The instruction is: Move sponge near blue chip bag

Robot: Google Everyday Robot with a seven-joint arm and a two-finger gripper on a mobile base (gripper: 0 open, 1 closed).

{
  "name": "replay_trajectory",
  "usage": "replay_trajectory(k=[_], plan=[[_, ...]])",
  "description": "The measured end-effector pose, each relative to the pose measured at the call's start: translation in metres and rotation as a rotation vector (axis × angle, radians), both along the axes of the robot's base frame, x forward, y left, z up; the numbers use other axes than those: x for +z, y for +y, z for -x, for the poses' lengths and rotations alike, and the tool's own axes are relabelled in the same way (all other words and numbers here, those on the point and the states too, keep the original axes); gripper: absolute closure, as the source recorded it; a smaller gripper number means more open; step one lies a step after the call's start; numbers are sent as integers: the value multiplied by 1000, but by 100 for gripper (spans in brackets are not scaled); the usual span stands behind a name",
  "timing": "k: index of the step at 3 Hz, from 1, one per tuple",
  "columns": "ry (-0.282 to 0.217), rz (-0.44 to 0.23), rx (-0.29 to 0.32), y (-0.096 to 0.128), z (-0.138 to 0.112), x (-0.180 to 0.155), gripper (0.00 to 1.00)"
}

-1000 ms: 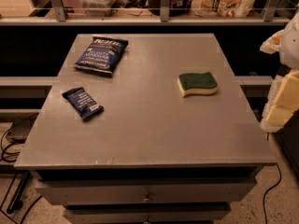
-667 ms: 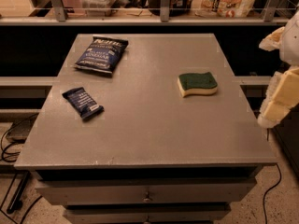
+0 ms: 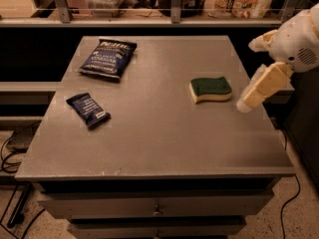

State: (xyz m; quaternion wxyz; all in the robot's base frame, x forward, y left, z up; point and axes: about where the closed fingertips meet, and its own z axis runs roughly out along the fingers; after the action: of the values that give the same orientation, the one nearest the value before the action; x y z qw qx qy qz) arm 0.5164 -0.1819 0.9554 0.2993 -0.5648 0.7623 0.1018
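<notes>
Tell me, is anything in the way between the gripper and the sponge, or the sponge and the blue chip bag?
Nothing visible. The gripper hangs just beside the sponge, only bare table between. From sponge to blue chip bag is bare too; the small snack packet lies off that line.

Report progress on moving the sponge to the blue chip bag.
Done: nothing; the sponge lies on the table, right side, far from the blue chip bag at the far left. Under way: the hand hovers right of the sponge, not touching. Left: grasp, carry across, set down by the bag.
</notes>
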Motion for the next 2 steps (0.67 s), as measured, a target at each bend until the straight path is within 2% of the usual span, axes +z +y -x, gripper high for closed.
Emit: replay_trajectory(k=[1,2], plan=[[-8,-90,-25,13,-38,-14,0],[0,-110,-62,19,-69,-35,0]])
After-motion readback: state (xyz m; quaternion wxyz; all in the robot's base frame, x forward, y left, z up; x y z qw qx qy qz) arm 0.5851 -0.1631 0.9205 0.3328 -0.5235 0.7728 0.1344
